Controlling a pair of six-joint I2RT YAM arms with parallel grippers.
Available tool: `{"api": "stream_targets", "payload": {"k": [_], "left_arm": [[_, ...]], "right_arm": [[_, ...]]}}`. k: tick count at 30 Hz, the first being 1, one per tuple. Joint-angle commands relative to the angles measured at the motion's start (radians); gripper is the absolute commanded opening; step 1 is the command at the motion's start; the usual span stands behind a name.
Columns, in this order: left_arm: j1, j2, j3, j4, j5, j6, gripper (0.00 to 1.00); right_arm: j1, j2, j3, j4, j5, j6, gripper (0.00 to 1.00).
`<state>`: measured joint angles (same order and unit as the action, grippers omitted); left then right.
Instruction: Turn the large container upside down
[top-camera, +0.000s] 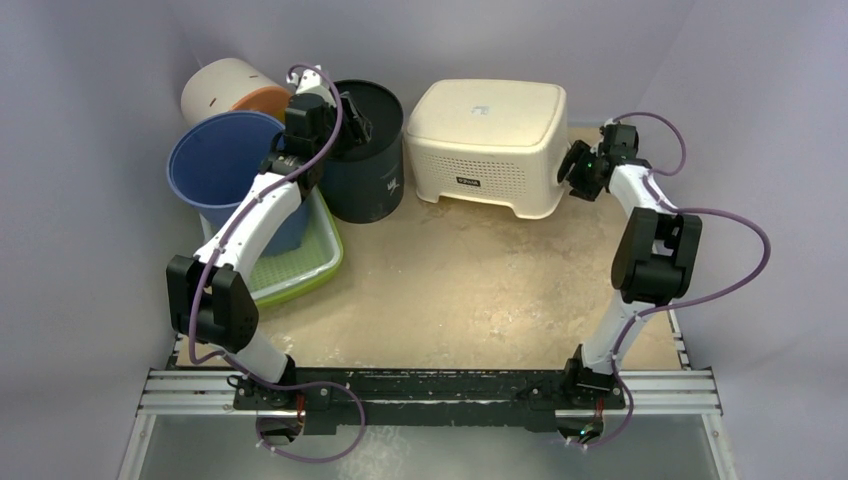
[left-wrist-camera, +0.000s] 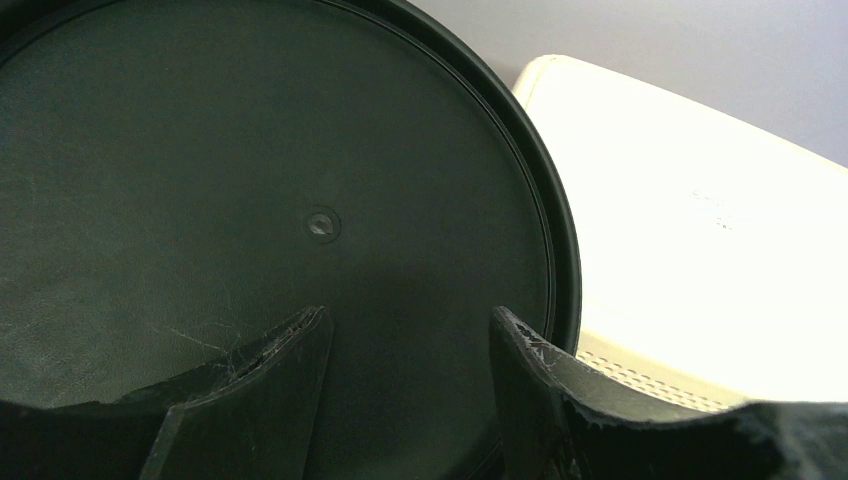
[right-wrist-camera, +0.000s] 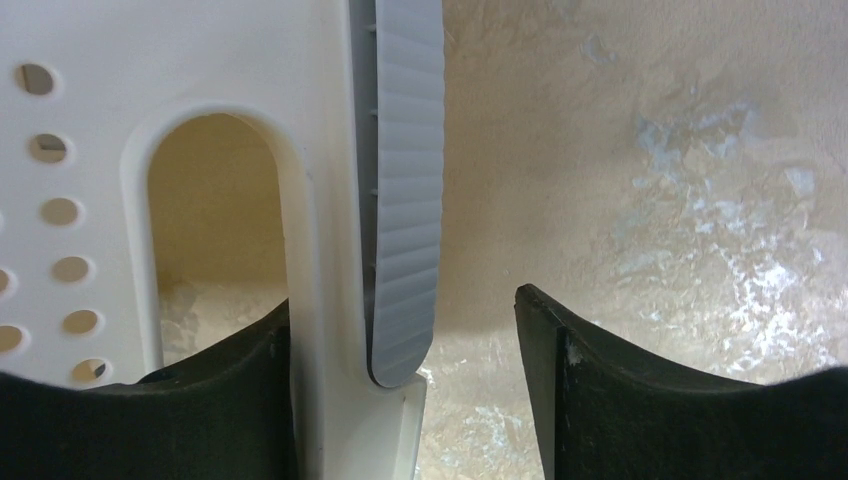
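The large container (top-camera: 488, 140) is a cream perforated tub at the back middle, flat solid face up and rim down on the table. My right gripper (top-camera: 572, 165) is at its right end, open. In the right wrist view the tub's wall (right-wrist-camera: 90, 100) and a grey ribbed strip (right-wrist-camera: 405, 200) stand between the fingers of the right gripper (right-wrist-camera: 403, 300), against the left finger and clear of the right one. My left gripper (top-camera: 352, 118) hangs open over a black bucket (top-camera: 372, 170), with nothing between the fingers of the left gripper (left-wrist-camera: 410, 312). The tub (left-wrist-camera: 700, 220) shows beside the bucket's round face (left-wrist-camera: 250, 150).
A blue bucket (top-camera: 215, 165) stands in a green tray (top-camera: 300, 270) at the left, under the left arm. A white cylinder (top-camera: 215, 85) and an orange pot (top-camera: 265, 100) lie behind it. The tan table (top-camera: 450, 290) spreads in front of the tub.
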<state>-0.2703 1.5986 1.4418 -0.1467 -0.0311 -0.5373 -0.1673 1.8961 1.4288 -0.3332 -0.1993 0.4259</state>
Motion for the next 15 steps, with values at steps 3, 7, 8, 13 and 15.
{"api": "stream_targets", "payload": {"k": [3, 7, 8, 13, 15], "left_arm": [[0.008, -0.019, 0.036, 0.007, -0.013, 0.024, 0.58], [0.008, -0.003, 0.037, 0.008, -0.007, 0.021, 0.58], [0.008, 0.0, 0.039, 0.009, -0.007, 0.019, 0.58], [0.008, 0.028, 0.058, 0.007, 0.003, 0.015, 0.58], [0.008, 0.035, 0.066, 0.004, 0.003, 0.017, 0.58]], "right_arm": [[-0.062, 0.04, -0.007, -0.175, 0.17, -0.229, 0.68], [-0.138, 0.017, -0.023, -0.1, 0.016, -0.212, 0.69], [-0.149, 0.013, -0.025, -0.085, -0.001, -0.206, 0.69], [-0.2, 0.03, -0.011, -0.039, -0.067, -0.184, 0.69], [-0.222, 0.016, -0.024, 0.012, -0.14, -0.163, 0.68]]}}
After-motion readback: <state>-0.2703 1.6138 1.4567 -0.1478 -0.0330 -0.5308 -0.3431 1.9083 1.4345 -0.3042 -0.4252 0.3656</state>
